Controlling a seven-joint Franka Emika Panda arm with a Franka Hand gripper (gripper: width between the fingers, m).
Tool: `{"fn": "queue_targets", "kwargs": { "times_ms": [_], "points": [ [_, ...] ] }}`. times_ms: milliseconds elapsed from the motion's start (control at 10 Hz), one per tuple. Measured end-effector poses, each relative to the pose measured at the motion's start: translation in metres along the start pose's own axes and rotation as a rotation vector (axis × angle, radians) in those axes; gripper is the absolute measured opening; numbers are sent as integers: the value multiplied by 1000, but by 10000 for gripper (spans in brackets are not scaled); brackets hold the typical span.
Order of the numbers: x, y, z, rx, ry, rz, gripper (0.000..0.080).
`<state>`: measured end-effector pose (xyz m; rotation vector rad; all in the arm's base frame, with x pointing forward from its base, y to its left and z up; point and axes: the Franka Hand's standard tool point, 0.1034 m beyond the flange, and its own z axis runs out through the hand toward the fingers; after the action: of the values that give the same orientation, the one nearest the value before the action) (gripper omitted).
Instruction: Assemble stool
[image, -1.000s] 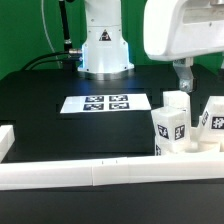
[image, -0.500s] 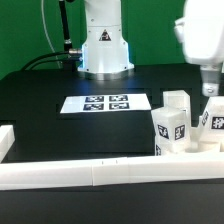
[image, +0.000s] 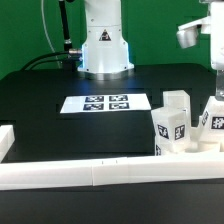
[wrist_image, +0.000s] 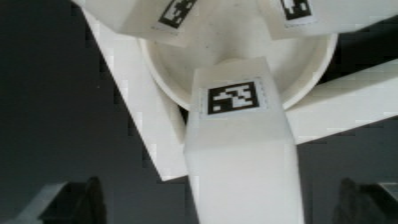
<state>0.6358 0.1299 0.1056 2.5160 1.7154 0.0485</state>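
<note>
The hand hovers with fingers spread and empty over a tagged leg block standing upright on the round seat. The stool parts cluster at the exterior view's right on the black surface. Likely step: picking a leg; next, descend and close.

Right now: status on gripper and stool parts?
Gripper at the exterior view's right edge, open. Leg blocks upright by the border rail. Seat under wrist camera.
</note>
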Motion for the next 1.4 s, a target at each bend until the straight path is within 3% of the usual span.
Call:
{"fn": "queue_targets", "kwargs": {
  "times_ms": [300, 500, 600, 700, 800, 900, 1000, 1100, 1400],
  "points": [
    [13, -22, 36, 36, -44, 58, 649],
    [13, -22, 38, 37, -44, 69, 623],
    [12, -22, 38, 38, -45, 70, 468],
    [12, -22, 38, 38, -45, 70, 468],
    [11, -22, 38, 38, -45, 71, 291],
    [11, -21, 38, 38, -45, 80, 291],
    [11, -21, 38, 37, -45, 99, 109],
    [11, -21, 38, 38, -45, 99, 35],
    [10, -21, 38, 36, -47, 172, 2]
  ]
}}
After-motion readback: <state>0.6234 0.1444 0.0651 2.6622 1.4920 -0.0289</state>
